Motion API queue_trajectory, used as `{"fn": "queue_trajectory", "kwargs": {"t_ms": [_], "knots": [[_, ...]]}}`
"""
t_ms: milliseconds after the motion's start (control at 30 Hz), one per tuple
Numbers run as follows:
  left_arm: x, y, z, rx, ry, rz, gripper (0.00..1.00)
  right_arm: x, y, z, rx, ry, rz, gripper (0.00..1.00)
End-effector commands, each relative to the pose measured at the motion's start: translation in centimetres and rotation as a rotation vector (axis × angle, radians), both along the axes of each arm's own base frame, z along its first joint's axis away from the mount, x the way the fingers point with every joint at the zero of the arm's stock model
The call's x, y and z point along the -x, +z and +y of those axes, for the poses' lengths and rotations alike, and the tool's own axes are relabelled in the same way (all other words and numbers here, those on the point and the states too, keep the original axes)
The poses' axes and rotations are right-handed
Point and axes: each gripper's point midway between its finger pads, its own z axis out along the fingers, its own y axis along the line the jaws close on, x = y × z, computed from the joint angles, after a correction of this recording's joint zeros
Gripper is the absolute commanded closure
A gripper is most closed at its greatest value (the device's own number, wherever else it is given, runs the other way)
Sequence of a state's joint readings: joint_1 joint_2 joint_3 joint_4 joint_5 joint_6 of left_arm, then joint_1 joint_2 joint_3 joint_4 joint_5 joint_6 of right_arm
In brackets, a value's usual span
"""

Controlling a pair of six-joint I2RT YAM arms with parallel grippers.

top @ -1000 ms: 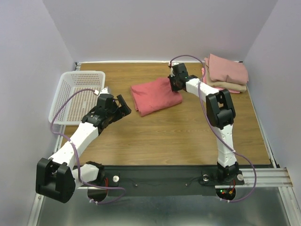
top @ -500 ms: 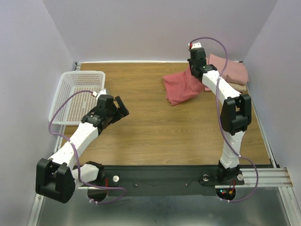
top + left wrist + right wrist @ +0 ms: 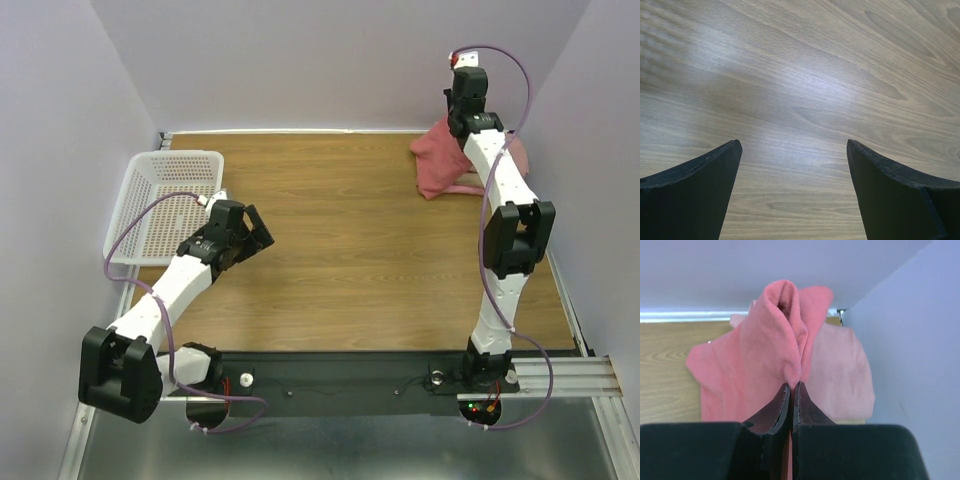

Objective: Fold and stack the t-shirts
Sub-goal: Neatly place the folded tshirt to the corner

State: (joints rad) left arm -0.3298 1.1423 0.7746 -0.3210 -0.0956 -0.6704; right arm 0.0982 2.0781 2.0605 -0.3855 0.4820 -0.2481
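Note:
My right gripper (image 3: 455, 132) is raised at the far right corner, shut on a bunched fold of the coral-red t-shirt (image 3: 438, 166), which hangs folded from it. In the right wrist view the gripper (image 3: 791, 385) pinches the coral-red t-shirt (image 3: 750, 365) over the dusty-pink folded t-shirt (image 3: 845, 375) that tops the stack. The stack (image 3: 518, 158) is mostly hidden behind the right arm and the hanging cloth. My left gripper (image 3: 260, 228) hovers low over the wood at the left, open and empty; the left wrist view shows the gripper (image 3: 792, 145) above bare wood only.
A white mesh basket (image 3: 165, 200) stands at the table's left edge, just behind my left arm. The wooden table (image 3: 350, 250) is walled by lilac panels at the back and both sides; the right wall is close to the stack.
My right arm has lifted the coral-red t-shirt off the table's middle and carried it right and back, over to the stack. The left arm has barely moved.

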Motion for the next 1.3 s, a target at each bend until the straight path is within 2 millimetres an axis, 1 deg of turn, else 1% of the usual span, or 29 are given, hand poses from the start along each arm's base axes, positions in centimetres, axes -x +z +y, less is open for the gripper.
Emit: {"fn": "queue_trajectory", "kwargs": {"t_ms": [0, 67, 100, 133, 300, 333, 367, 400, 667, 800, 900, 933, 967, 1000, 1067, 1100, 1167, 1200, 1233, 1267], "knots": [[-1.0, 1.4, 0.3, -0.013, 0.023, -0.033, 0.02, -1.0, 6.1, -1.4, 0.014, -0.007, -0.152, 1.0], [-1.0, 1.3, 0.3, -0.015, 0.023, -0.027, 0.02, -1.1, 7.0, -1.8, 0.011, -0.011, -0.172, 1.0], [-1.1, 1.2, 0.3, -0.015, 0.023, -0.026, 0.02, -1.1, 7.9, -2.1, 0.007, -0.012, -0.194, 1.0], [-1.1, 1.2, 0.3, -0.015, 0.023, -0.026, 0.02, -1.1, 8.3, -2.3, 0.003, -0.014, -0.205, 1.0], [-1.1, 0.8, 0.3, -0.017, 0.022, -0.018, 0.02, -0.9, 11.1, -2.1, -0.026, 0.006, -0.27, 1.0], [-1.2, 0.9, 0.2, -0.014, 0.02, -0.019, 0.02, -0.8, 11.3, -2.1, -0.026, 0.004, -0.276, 1.0], [-1.2, 0.8, 0.2, -0.017, 0.02, -0.017, 0.02, -0.8, 11.3, -2.2, -0.022, 0.002, -0.275, 1.0], [-1.2, 0.8, 0.2, -0.017, 0.02, -0.018, 0.02, -0.7, 11.8, -2.2, -0.019, -0.002, -0.285, 0.99], [-1.1, 0.5, 0.2, -0.016, 0.017, -0.011, 0.02, -0.9, 12.3, -3.0, -0.024, -0.033, -0.307, 1.0], [-1.2, 0.4, 0.2, -0.018, 0.018, -0.009, 0.02, -1.1, 12.8, -4.1, -0.044, -0.062, -0.335, 1.0], [-1.2, 0.3, 0.1, -0.018, 0.015, -0.002, 0.02, -1.4, 12.8, -4.7, -0.049, -0.075, -0.343, 1.0], [-1.2, 0.2, 0.1, -0.019, 0.015, 0.002, 0.02, -1.6, 12.2, -5.2, -0.048, -0.089, -0.335, 1.0], [-1.1, 0.1, 0.1, -0.019, 0.014, 0.005, 0.02, -1.8, 11.9, -5.2, -0.052, -0.093, -0.334, 1.0], [-1.1, 0.0, 0.1, -0.019, 0.016, 0.007, 0.02, -1.7, 11.7, -6.7, -0.053, -0.12, -0.334, 1.0], [-1.1, -0.2, 0.1, -0.021, 0.018, 0.011, 0.02, -2.2, 10.6, -7.4, -0.081, -0.123, -0.326, 0.99], [-1.1, -0.3, 0.1, -0.023, 0.018, 0.015, 0.02, -2.2, 9.9, -8.3, -0.091, -0.134, -0.318, 1.0], [-1.1, -0.4, 0.1, -0.024, 0.018, 0.019, 0.02, -2.6, 8.5, -9.0, -0.118, -0.132, -0.301, 1.0], [-1.2, -0.5, 0.1, -0.026, 0.016, 0.024, 0.02, -2.9, 7.3, -9.9, -0.136, -0.146, -0.291, 0.99], [-1.2, -0.4, 0.1, -0.028, 0.018, 0.023, 0.02, -3.3, 6.4, -10.4, -0.155, -0.156, -0.286, 1.0], [-1.2, -0.4, 0.1, -0.029, 0.018, 0.026, 0.02, -3.3, 5.8, -11.6, -0.158, -0.183, -0.283, 1.0]]}}
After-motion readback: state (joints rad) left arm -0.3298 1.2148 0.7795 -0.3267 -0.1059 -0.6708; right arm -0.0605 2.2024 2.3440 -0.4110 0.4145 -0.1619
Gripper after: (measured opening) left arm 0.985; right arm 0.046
